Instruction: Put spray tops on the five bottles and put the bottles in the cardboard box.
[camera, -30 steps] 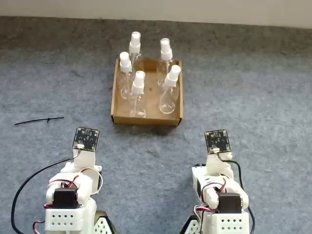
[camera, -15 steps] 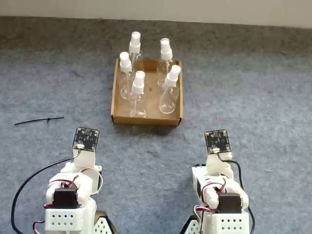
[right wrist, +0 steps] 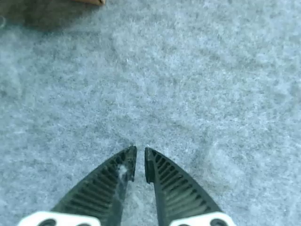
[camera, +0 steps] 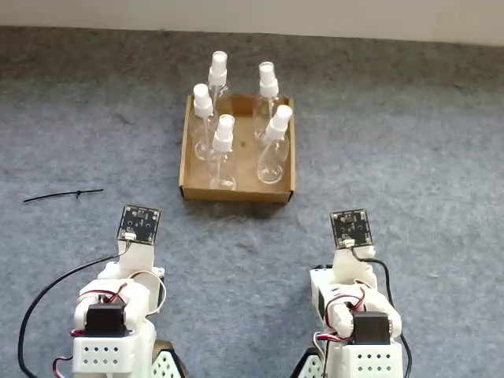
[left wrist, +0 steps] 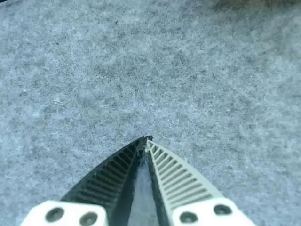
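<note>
Grey felt carpet (camera: 409, 157) covers the table. The left gripper (left wrist: 146, 140) hangs over bare carpet, its ribbed fingers pressed tip to tip. The right gripper (right wrist: 140, 155) also holds nothing, its tips almost meeting — only a sliver of gap. In the high view the left arm (camera: 110, 315) and right arm (camera: 358, 315) sit folded at 6 o'clock, well apart from the cardboard box (camera: 186, 161) toward 12 o'clock. Five bottles (camera: 223, 169) stand in it, each wearing a white spray top (camera: 224, 126). A black cable tie (camera: 63, 194) lies at 9 o'clock — apart from the box.
</note>
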